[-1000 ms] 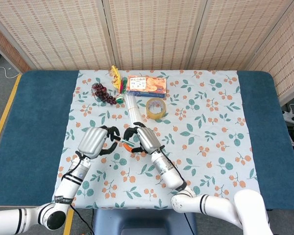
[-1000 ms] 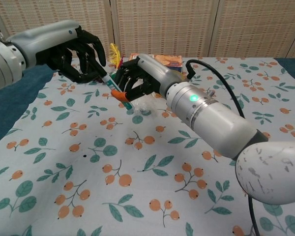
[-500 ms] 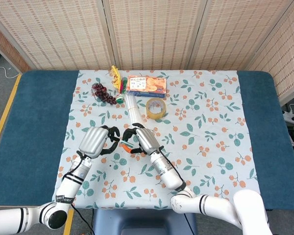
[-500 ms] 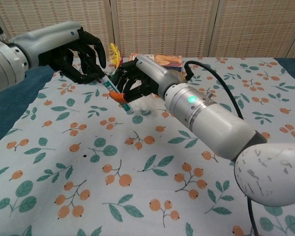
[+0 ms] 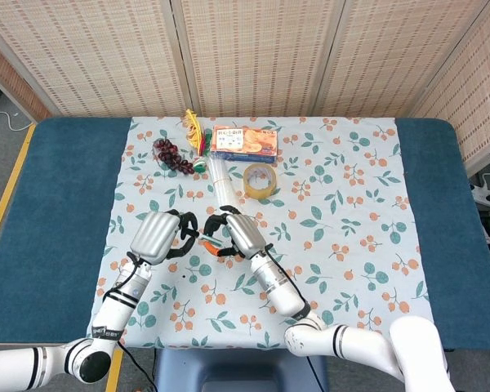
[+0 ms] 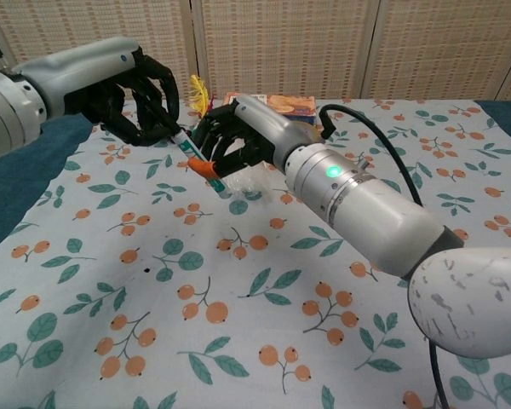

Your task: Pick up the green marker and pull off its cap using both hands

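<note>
Dark fingers [image 6: 157,102] of the left hand [image 6: 123,89] curl around one end of the green marker [image 6: 196,156], while the right hand [image 6: 238,136] clamps the other end, the pen held aloft between them, above the patterned tablecloth [image 6: 238,324] near the table's middle. The marker is a slim, rigid, light stick with green and white markings; judged from its look, its smooth plastic could slip, so each hand wants a firm hold close to the cap seam, pulling straight along the barrel and not bending it. Which end carries the cap is hard to tell, since the fingers cover one tip. The chest view shows the pen's tilt and both grips from the side; the head view reduces the pen to a sliver between the two hands but reveals what lies beyond: a tape roll [image 5: 261,180], a snack box [image 5: 245,142], a bunch of grapes [image 5: 172,154] and a clear tube [image 5: 221,184].
</note>
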Available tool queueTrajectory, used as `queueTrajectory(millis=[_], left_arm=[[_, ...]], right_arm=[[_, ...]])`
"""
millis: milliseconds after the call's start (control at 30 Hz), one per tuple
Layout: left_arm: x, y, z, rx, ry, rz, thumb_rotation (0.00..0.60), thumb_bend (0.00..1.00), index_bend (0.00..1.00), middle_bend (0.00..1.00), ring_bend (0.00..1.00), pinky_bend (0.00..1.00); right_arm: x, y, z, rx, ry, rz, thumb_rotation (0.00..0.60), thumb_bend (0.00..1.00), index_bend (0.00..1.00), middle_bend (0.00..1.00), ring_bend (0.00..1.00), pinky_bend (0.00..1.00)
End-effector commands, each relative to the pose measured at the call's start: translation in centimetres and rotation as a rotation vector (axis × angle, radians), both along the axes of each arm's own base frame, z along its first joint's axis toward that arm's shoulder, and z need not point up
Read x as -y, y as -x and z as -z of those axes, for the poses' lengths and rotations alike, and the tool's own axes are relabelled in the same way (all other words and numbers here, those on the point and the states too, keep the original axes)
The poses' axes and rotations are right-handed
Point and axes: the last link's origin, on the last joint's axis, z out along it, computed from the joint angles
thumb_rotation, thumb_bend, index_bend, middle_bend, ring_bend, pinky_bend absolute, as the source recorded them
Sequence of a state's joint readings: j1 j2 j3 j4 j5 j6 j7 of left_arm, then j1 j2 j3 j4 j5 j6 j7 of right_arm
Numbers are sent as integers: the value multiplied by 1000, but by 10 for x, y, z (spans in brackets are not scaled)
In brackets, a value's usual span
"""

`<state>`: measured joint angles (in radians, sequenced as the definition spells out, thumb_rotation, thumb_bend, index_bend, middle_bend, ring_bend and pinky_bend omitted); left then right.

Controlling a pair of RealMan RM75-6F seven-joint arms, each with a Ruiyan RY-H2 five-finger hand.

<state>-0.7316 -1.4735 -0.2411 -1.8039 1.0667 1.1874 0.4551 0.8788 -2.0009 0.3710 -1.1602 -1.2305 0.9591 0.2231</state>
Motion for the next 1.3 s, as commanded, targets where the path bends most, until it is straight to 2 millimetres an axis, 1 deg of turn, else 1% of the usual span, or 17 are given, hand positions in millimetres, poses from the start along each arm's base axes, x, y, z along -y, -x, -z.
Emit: queueTrajectory(millis=[33, 167, 300, 400, 533, 667, 733, 967, 1100, 1167, 1233, 1300], left_arm=[[0, 0, 0, -4, -2, 0, 600, 381, 548, 668, 495, 735], [0, 1, 0, -5, -2, -4, 600, 429, 574, 696, 497, 734], [0, -1, 0, -7, -9, -3, 600, 552, 614, 736, 507, 733], [0, -1, -1, -1, -17, -3, 600, 621, 645, 769, 512, 733], [0, -1, -2, 14, -19, -8, 600, 661, 689, 816, 532, 733], [0, -2, -2, 25, -19, -7, 600, 723, 741, 870, 553, 733], [0, -2, -2, 33, -17, -11, 600, 747, 753, 880, 560, 733], [-3, -4, -15, 75, -33, -24, 600, 777, 752, 881, 561, 733], [-7, -1, -28, 94, -50, -33, 600, 775, 753, 882, 561, 733], [-8, 4, -33, 85, -57, -42, 600, 765, 753, 882, 561, 733], [-10, 15, -34, 60, -53, -62, 600, 750, 751, 876, 561, 732], [-12, 29, -32, 22, -40, -89, 600, 745, 747, 864, 561, 731]], right_arm=[[0, 0, 0, 2, 0, 0, 600, 436, 836, 684, 435, 150], [0, 1, 0, -4, 0, -2, 600, 436, 839, 685, 435, 150], [-1, 1, 1, -7, -2, -3, 600, 436, 840, 685, 435, 150], [-1, 1, 1, -3, -3, -4, 600, 436, 840, 685, 435, 150], [-1, 1, 0, -5, -2, -9, 600, 436, 840, 686, 435, 150], [-2, 0, 0, -5, -3, -11, 600, 436, 841, 686, 435, 150], [-3, 1, 1, -10, -1, -15, 600, 436, 841, 686, 435, 150], [-2, 8, 0, -35, 12, -20, 600, 436, 842, 687, 435, 150], [0, 15, -5, -75, 30, -37, 600, 436, 842, 687, 436, 150], [1, 18, -10, -105, 48, -55, 600, 436, 842, 687, 435, 150], [2, 22, -17, -149, 70, -80, 600, 436, 842, 687, 435, 150], [3, 26, -26, -217, 89, -115, 600, 436, 842, 687, 436, 150]])
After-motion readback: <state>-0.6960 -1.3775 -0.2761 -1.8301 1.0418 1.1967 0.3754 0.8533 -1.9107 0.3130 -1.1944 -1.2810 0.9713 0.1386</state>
